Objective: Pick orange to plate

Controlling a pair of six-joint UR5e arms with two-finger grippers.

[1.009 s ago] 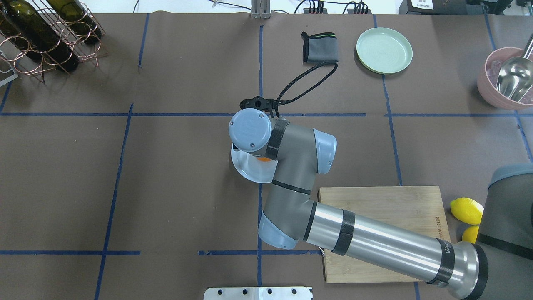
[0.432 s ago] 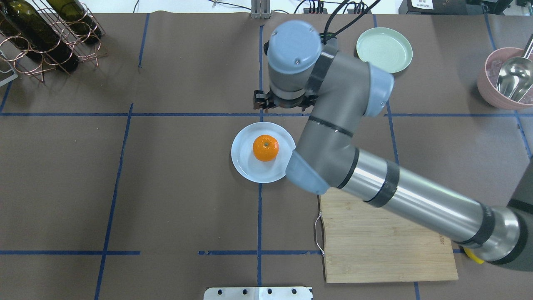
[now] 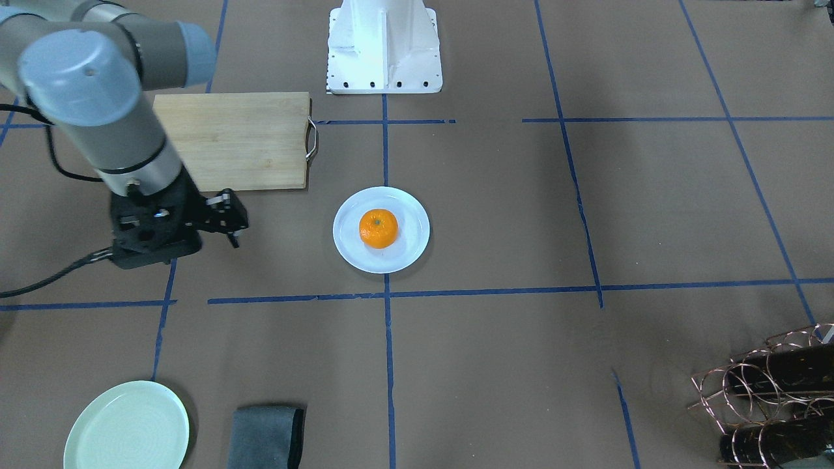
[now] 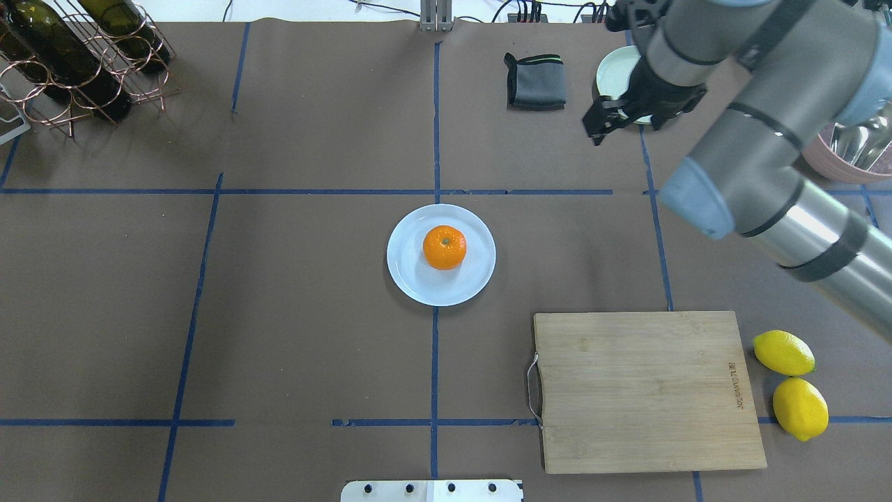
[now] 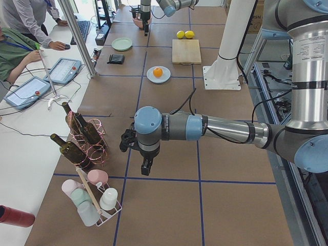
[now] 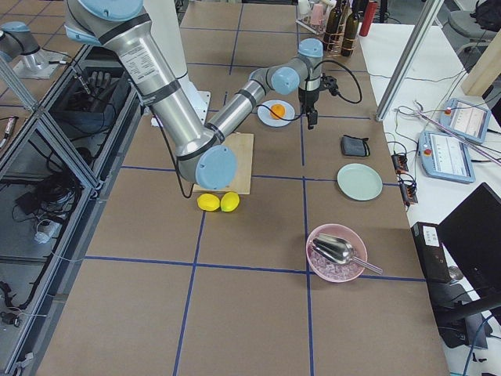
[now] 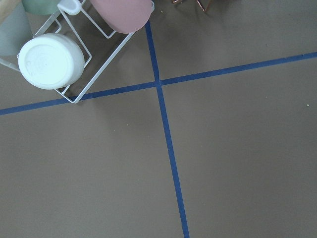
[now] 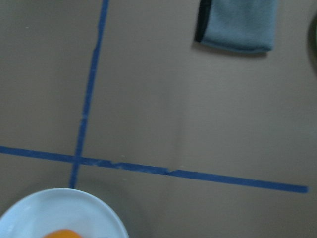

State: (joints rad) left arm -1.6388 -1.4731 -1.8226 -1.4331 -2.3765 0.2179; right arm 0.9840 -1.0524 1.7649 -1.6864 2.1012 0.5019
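Observation:
The orange (image 4: pixel 444 247) rests a little behind the middle of the white plate (image 4: pixel 418 279), at the table's centre; the front view shows the same orange (image 3: pixel 378 228) and plate (image 3: pixel 414 251). My right gripper (image 4: pixel 627 115) hangs high over the back right, well away from the plate, jaws spread open and holding nothing; from the front this gripper (image 3: pixel 229 220) is left of the plate. The right wrist view catches only the plate's rim (image 8: pixel 59 208) and a sliver of orange. My left gripper (image 5: pixel 145 168) shows only in the left side view, far off by the bottle rack; it is open and holding nothing.
A pale green plate (image 4: pixel 617 70) lies partly under the right gripper, with a folded grey cloth (image 4: pixel 535 81) beside it. A wooden cutting board (image 4: pixel 644 390) and two lemons (image 4: pixel 784 352) sit front right. A pink bowl with scoop (image 6: pixel 337 252) and wine rack (image 4: pixel 77 56) stand at the back.
The right arm lifted off the plate and swung away to the back right, rising. The orange, hidden under the wrist a second ago, now lies uncovered on the plate.

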